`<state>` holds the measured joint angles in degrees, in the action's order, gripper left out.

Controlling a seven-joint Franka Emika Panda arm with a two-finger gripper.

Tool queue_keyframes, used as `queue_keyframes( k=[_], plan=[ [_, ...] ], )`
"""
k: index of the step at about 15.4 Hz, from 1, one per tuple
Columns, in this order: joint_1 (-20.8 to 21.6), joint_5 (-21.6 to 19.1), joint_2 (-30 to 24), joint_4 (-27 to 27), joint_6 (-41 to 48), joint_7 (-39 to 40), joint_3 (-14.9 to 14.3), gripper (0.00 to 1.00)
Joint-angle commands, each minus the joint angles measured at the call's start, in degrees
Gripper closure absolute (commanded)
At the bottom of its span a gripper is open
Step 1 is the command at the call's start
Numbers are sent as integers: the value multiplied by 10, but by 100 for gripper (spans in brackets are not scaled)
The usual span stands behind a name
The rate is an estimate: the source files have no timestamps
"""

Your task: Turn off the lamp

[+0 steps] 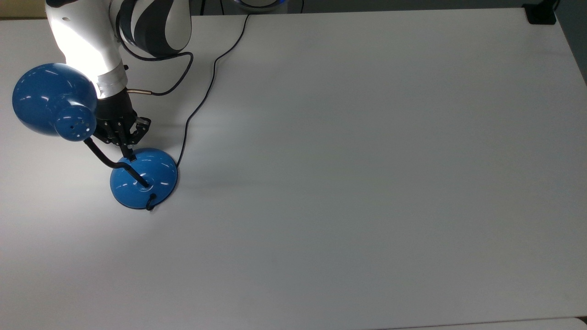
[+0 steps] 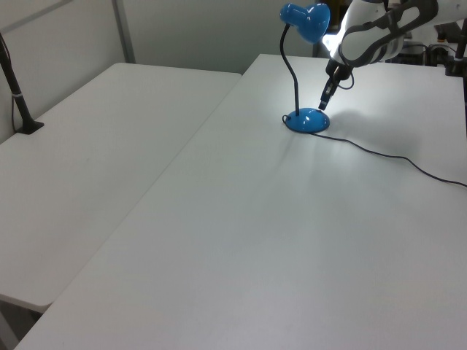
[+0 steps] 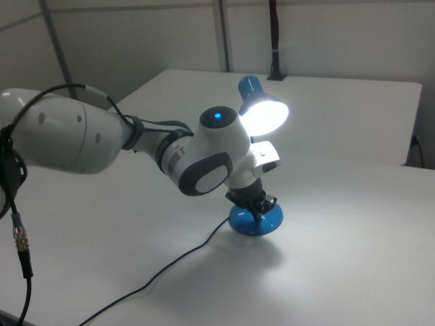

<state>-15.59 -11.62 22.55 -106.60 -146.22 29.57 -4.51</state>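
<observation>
White table point(image 1: 367, 183), lit lamp point(image 1: 144, 176), tool point(image 1: 128, 153) touching its base, cord point(image 1: 202, 98) beside

The top view looked straight down on the white table point(image 1: 367, 183), the lamp point(image 1: 143, 176) at the top view's left. The left view stood far back, high, facing the lamp point(image 2: 307, 120) across the table. The right view sat close, behind the arm point(image 3: 204, 159); all three shared the lamp point(image 3: 256, 219)
</observation>
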Motion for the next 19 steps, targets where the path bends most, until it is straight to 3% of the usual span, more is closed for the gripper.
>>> queue_keyframes(
  k=[1, 10, 15, 16, 19],
  plan=[
    [-1, -10, 6, -2, -13, -6, 3, 100],
    [-5, -2, 6, -19, -4, 1, 1, 100],
    [-27, 68, -53, -18, 153, 25, -1, 100],
    [-28, 86, -72, -17, 207, 38, -3, 89],
    [-30, 90, -96, 2, 310, 70, -9, 54]
  ],
)
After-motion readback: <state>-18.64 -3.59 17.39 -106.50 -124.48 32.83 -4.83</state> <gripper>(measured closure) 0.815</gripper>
